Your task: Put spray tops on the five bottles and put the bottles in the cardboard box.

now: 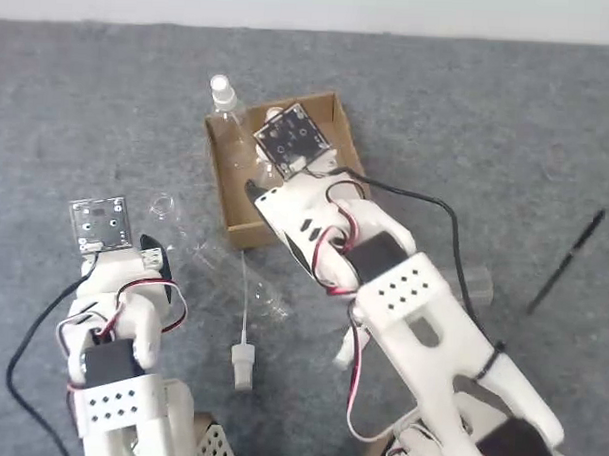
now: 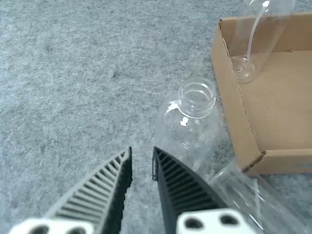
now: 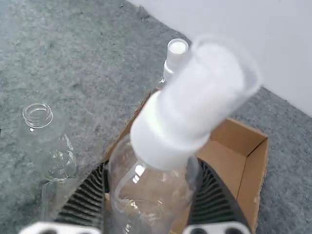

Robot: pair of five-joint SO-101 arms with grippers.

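Above the cardboard box point(image 1: 227, 197), right hand point(image 3: 151, 168) clamped round the body of a clear held bottle point(image 3: 141, 200), ribbed fingers point(image 3: 80, 202) pressed to either side, white spray top point(image 3: 195, 102) already on its neck. From the high view, that grip hidden beneath the right arm's wrist board point(image 1: 293, 138). Bottle base hidden as well, so no telling whether touching the box floor or apart from it.

At the box's far left corner, a second capped bottle point(image 1: 224, 95), roughly upright. Lower part visible against the cardboard, so inside the wall.

Within the box's left wall, from the left wrist view, a clear bottle with a dip tube point(image 2: 253, 44), top cut off at the frame edge. Which of the two capped bottles, unclear.

Just beside the box's left wall, on the grey tabletop point(image 1: 469, 114), an open-necked bottle point(image 2: 192, 122), standing, no top. Near it, on the side away from the box, left hand point(image 2: 142, 155), fingers a narrow gap apart, nothing between them.

Off the box's near left corner, a lying bottle point(image 1: 252, 286), hard to trace against the grey. Farther out from the box's near wall, a loose spray top point(image 1: 242, 364), thin tube pointing back toward the box.

Well off to the box's right, a thin black stick point(image 1: 569, 259), kind unclear. Between it and the right arm, a faint clear shape point(image 1: 474, 289), too faint to name.
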